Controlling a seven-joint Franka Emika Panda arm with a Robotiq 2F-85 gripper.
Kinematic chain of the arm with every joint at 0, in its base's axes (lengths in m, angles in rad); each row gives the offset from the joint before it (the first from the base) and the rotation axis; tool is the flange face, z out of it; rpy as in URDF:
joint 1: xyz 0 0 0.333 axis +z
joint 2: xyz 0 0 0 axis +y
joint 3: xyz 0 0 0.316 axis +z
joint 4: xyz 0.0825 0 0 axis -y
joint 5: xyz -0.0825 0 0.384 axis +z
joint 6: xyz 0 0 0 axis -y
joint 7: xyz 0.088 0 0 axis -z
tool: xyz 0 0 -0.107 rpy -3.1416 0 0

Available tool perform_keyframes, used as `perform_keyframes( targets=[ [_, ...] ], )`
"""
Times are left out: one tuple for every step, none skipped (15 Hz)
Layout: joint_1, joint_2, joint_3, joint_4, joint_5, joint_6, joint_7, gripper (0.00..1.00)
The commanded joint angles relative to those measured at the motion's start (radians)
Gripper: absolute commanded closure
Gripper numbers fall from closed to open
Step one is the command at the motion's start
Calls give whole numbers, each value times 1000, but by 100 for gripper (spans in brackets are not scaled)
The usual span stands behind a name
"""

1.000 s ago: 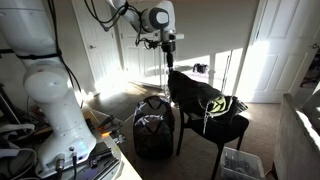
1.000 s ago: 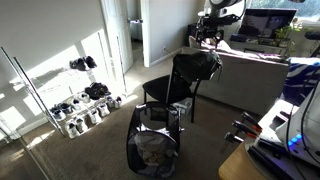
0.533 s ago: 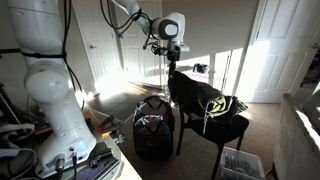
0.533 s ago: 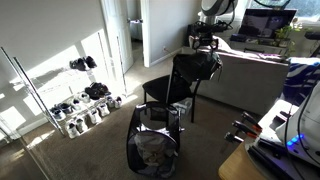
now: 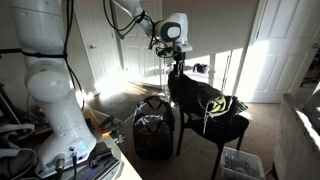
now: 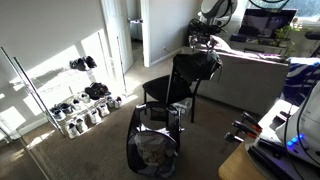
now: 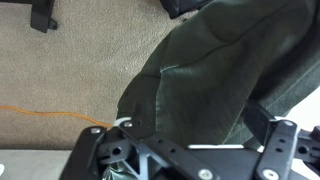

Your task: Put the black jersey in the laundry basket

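The black jersey (image 5: 205, 100) hangs limp over the back and seat of a black chair (image 5: 222, 128); it also shows in the other exterior view (image 6: 198, 65). The dark round laundry basket (image 5: 153, 128) stands on the carpet beside the chair, and in front of it in an exterior view (image 6: 152, 148). My gripper (image 5: 175, 64) hovers just above the top of the chair back (image 6: 205, 46). In the wrist view the jersey (image 7: 210, 70) fills the middle, and the gripper (image 7: 200, 122) is open with the fabric showing between its fingers. I cannot tell whether they touch it.
A small clear crate (image 5: 240, 162) sits on the floor by the chair. A shoe rack (image 6: 80, 100) stands along the wall and a couch (image 6: 250, 85) behind the chair. The robot's white base (image 5: 61, 152) and a cluttered table edge (image 6: 270, 140) are close by.
My gripper has moved down and sideways toward the top of the chair back and the jersey. The jersey, chair and basket have not moved.
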Motion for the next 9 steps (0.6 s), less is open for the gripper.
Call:
perform_keyframes(
  targets=[
    [37, 23, -41, -2, -93, 48, 170, 0],
    [37, 37, -47, 5, -106, 36, 202, 0],
    [37, 49, -52, 10, -114, 26, 228, 0],
    [37, 62, -55, 13, -112, 19, 247, 0],
    [37, 71, -56, 16, -106, 14, 257, 0],
    [39, 77, -57, 22, -103, 5, 271, 0],
    [38, 89, -59, 28, -98, 9, 275, 0],
    [38, 97, -62, 32, -99, 14, 284, 0],
    [40, 100, -64, 33, -101, 22, 292, 0]
  ],
)
